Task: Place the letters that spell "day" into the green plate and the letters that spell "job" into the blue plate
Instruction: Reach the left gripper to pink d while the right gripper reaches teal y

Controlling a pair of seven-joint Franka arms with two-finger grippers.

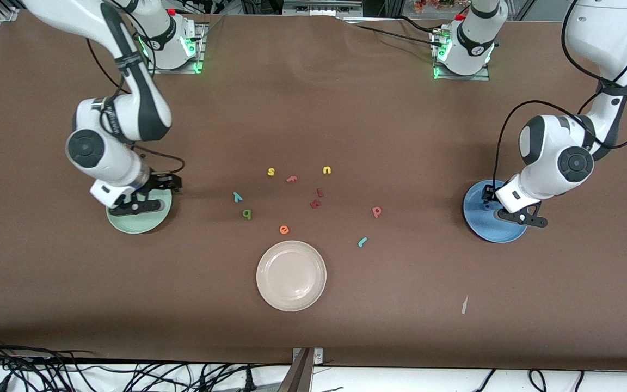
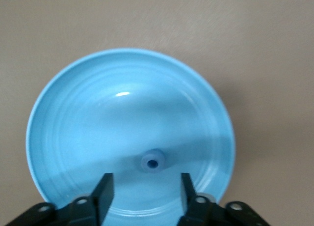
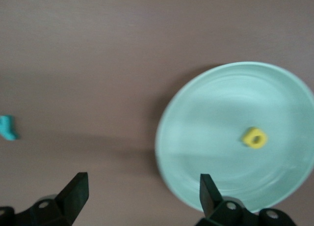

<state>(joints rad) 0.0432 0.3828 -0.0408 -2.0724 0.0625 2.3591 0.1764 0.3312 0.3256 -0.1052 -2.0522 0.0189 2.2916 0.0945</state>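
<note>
Right wrist view alone shows yellow "a" [image 3: 255, 137] under spread right end effector [image 3: 142, 191].

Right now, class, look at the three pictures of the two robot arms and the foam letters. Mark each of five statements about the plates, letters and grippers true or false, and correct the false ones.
1. The blue ring "o" lies in the blue plate. True.
2. The green plate holds the teal "y". False: it holds the yellow "a"; the teal "y" lies on the table.
3. The right gripper is open. True.
4. The salmon-red "b" lies in the cream-white plate. False: it lies on the table, and the cream-white plate holds no letter.
5. The left gripper grips the teal "j". False: it is open over the blue plate; the teal "j" lies on the table.
</note>
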